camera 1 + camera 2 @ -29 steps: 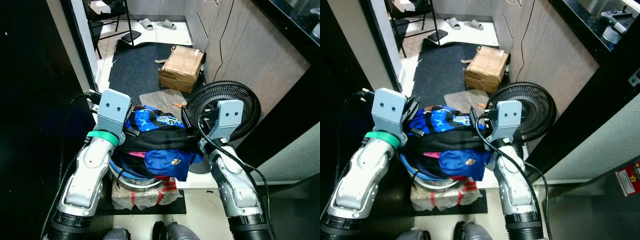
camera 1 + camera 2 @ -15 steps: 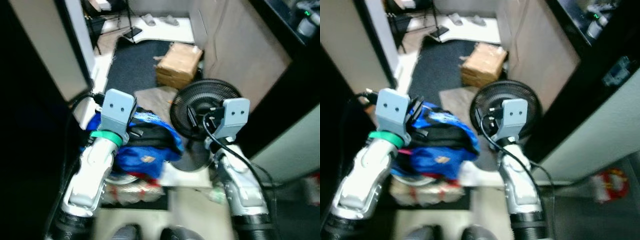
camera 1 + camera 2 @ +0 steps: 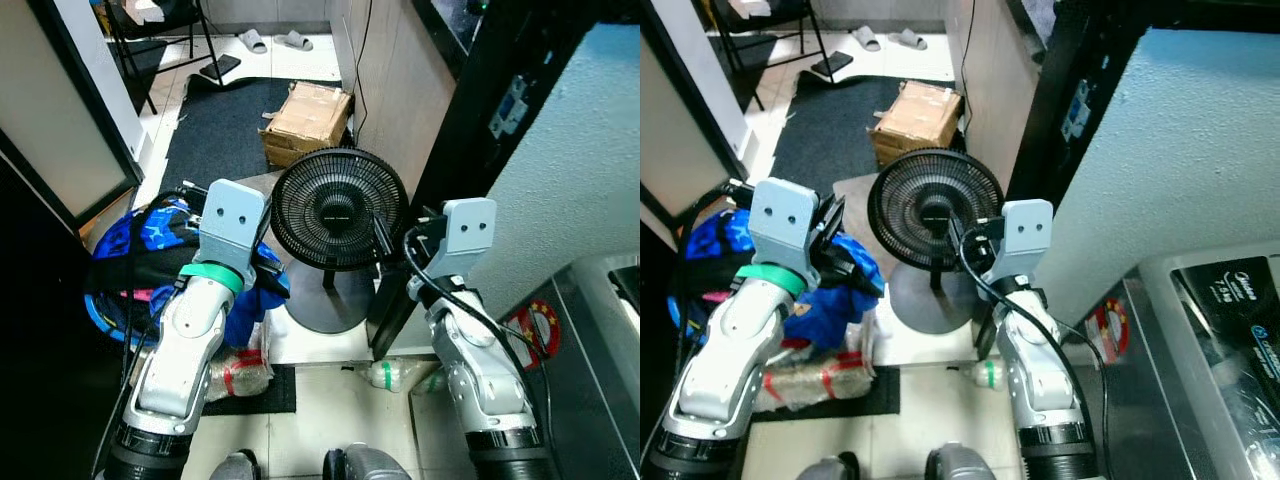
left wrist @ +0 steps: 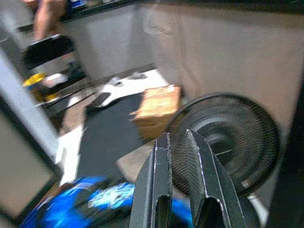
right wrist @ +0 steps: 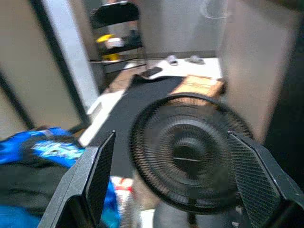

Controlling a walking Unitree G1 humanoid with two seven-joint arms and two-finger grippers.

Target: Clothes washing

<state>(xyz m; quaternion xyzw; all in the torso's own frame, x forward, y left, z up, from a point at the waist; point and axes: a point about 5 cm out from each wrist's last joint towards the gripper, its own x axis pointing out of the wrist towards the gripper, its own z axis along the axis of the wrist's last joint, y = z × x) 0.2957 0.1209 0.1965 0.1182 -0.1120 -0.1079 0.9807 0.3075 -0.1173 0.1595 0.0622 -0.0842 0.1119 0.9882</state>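
Note:
A heap of blue and black clothes (image 3: 140,262) fills a round blue basket (image 3: 100,318) on the floor at my left. My left gripper (image 4: 178,137) is held up beside the heap, to its right, its two fingers together with nothing between them. My right gripper (image 5: 173,190) is raised at the same height further right, fingers (image 5: 97,178) spread wide and empty. Both point toward a black standing fan (image 3: 340,208) between them. A grey top-loading washing machine (image 3: 1215,340) stands at the lower right.
A cardboard box (image 3: 305,110) and a dark mat (image 3: 215,130) lie beyond the fan, with slippers (image 3: 270,40) further back. A wrapped bundle (image 3: 235,372) sits under the basket's edge. A plastic bottle (image 3: 395,375) lies by my right foot. A pale wall (image 3: 560,130) rises on the right.
The whole view has swung to the right: the clothes heap now sits behind my left arm, the fan lies between the arms, and the washing machine has come into view.

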